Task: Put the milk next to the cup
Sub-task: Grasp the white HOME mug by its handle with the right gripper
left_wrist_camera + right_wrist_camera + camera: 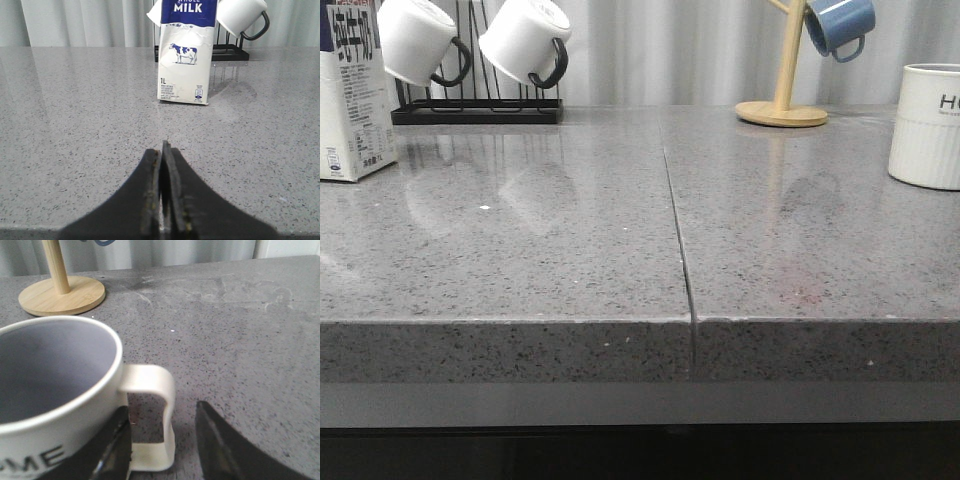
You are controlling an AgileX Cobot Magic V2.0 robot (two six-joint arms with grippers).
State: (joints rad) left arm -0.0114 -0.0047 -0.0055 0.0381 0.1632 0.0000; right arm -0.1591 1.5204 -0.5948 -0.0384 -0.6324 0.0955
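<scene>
The milk (350,100), a tall white carton with a dark blue top, stands upright at the far left of the grey counter. In the left wrist view the milk (186,55) stands ahead, well apart from my left gripper (162,147), which is shut and empty low over the counter. The cup (928,125), a cream-white ribbed mug, stands at the far right. In the right wrist view my right gripper (162,410) is open, with the cream handle (167,390) of the cup (55,370) between its fingers. Neither gripper shows in the front view.
A black rack (480,108) holding two white mugs (417,40) with black handles stands behind the milk. A wooden mug tree (782,100) with a blue mug (838,25) stands at the back right. A seam (678,240) runs down the counter's middle.
</scene>
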